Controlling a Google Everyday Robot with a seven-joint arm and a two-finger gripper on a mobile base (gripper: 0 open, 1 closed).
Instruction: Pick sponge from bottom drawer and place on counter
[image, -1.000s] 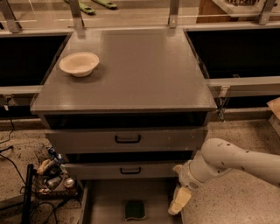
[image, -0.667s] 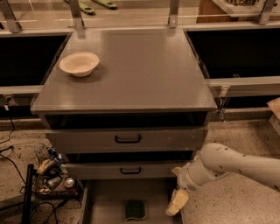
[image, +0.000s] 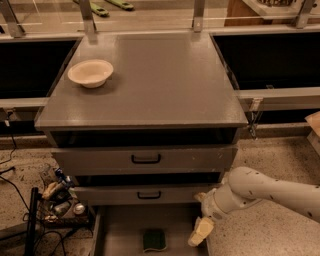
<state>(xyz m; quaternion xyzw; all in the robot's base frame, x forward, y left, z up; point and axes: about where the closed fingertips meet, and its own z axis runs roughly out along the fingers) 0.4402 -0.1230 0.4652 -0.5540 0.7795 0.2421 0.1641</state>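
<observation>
Our hand (image: 200, 234) hangs low at the right side of the open drawer (image: 120, 231), close by its right wall and pointing down and a little leftward. It is wide open. It holds nothing that we can see.

Reading left to right, the bowl (image: 90, 73) sits on the left rear of the desk (image: 165, 75), well away from all this and no part of our job. Below it, the drawer floor is bare grey on its left half. The sponge (image: 154, 240) lies flat near the middle of that floor, dark face up and close to the lower edge of our view. Then comes a short strip of bare floor, and then our hand, with the arm (image: 260, 189) trailing off to the right.

So the sponge lies to the left of our hand and slightly nearer the drawer's front, near but not touching. It looks almost square from here, perhaps a touch longer front to back, and we would not swear to its long axis. We judge that the coming move is a short shift leftward and then down onto it.
</observation>
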